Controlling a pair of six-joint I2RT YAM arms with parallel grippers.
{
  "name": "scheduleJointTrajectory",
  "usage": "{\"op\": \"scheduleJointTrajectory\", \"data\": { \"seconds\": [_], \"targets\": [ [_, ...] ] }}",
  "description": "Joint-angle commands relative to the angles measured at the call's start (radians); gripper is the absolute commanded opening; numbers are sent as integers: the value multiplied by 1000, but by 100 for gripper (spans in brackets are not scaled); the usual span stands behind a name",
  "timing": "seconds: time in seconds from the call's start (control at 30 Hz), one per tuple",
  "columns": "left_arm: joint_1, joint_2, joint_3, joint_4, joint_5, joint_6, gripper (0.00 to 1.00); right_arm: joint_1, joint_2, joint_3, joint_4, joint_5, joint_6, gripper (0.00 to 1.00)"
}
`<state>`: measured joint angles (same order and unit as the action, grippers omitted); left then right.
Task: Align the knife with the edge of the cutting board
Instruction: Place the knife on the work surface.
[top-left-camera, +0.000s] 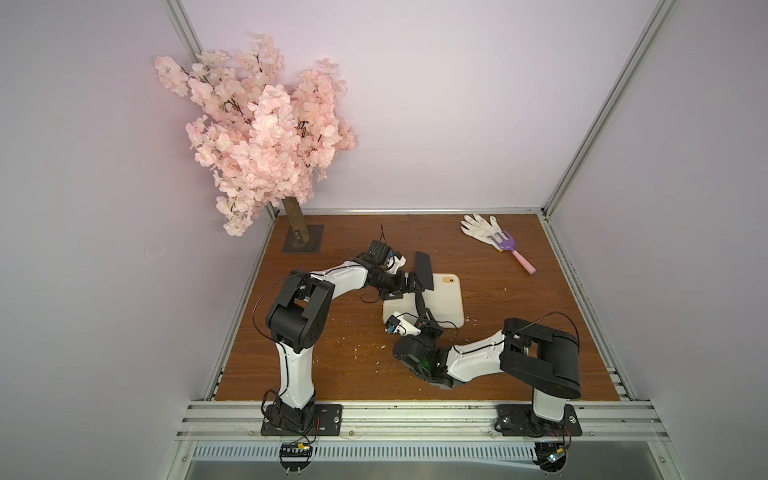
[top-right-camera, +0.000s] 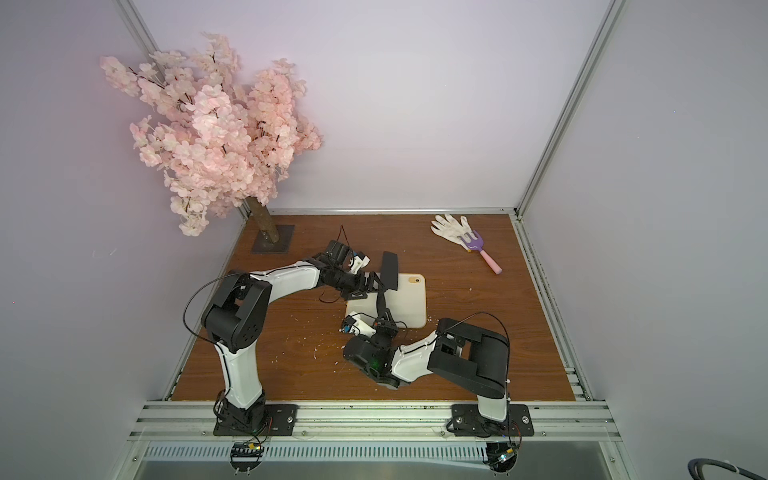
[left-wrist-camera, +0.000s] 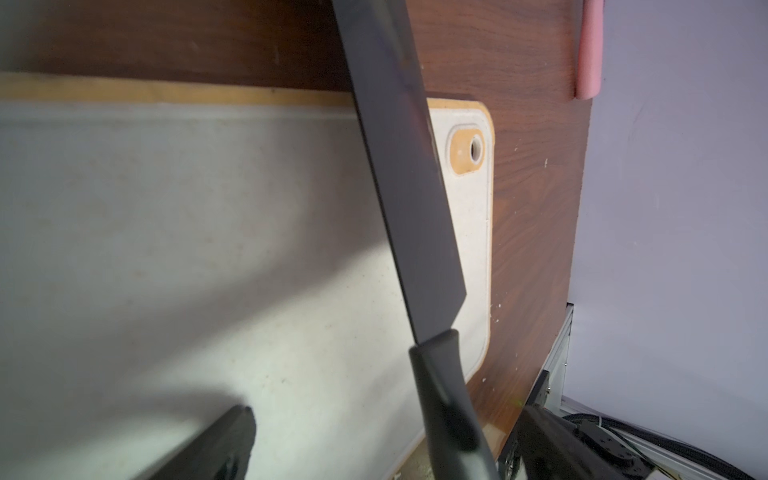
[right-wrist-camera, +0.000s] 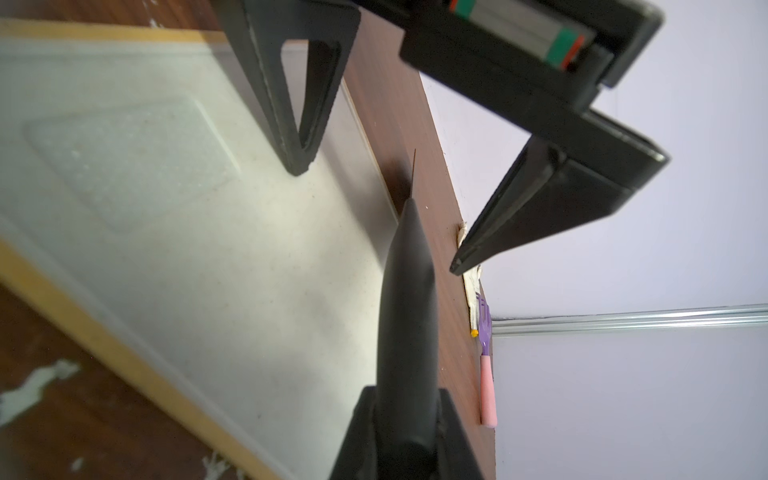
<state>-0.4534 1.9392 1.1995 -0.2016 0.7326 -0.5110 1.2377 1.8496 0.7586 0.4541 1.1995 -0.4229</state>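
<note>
The black knife (top-left-camera: 424, 272) hangs tilted over the middle and far edge of the cream cutting board (top-left-camera: 446, 309), its blade pointing toward the far wall. My right gripper (top-left-camera: 426, 321) is shut on the knife's handle (right-wrist-camera: 409, 316), with a finger pressed against each side. My left gripper (top-left-camera: 415, 284) is open and straddles the knife where blade meets handle, and neither of its fingers (right-wrist-camera: 297, 124) touches it. In the left wrist view the blade (left-wrist-camera: 399, 166) crosses the board (left-wrist-camera: 187, 249) near the orange-ringed hole (left-wrist-camera: 467, 150).
A white glove (top-left-camera: 480, 226) and a purple fork with a pink handle (top-left-camera: 513, 251) lie at the far right of the wooden table. A pink blossom tree (top-left-camera: 257, 137) on a metal base (top-left-camera: 303, 240) stands at the far left corner. White crumbs dot the wood near the board.
</note>
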Motion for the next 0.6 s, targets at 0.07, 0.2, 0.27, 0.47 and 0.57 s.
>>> {"op": "scheduleJointTrajectory", "data": {
  "seconds": [0.07,0.2,0.27,0.47,0.57],
  "targets": [
    [12,-44,-41,65,28,-47,100,5,-88,-1,-58,-106,103,8],
    [27,-81,-36,54,32,-50,100,5,-156,8,-154,-156,205,31],
    [35,-100,-26,45,38,-48,100,5,-202,7,-191,-175,252,40],
    [78,-171,36,-32,25,-28,100,2,-313,9,-286,-265,372,65],
    [113,-222,52,-53,-1,-24,100,-11,-358,26,-338,-328,442,75]
  ]
}}
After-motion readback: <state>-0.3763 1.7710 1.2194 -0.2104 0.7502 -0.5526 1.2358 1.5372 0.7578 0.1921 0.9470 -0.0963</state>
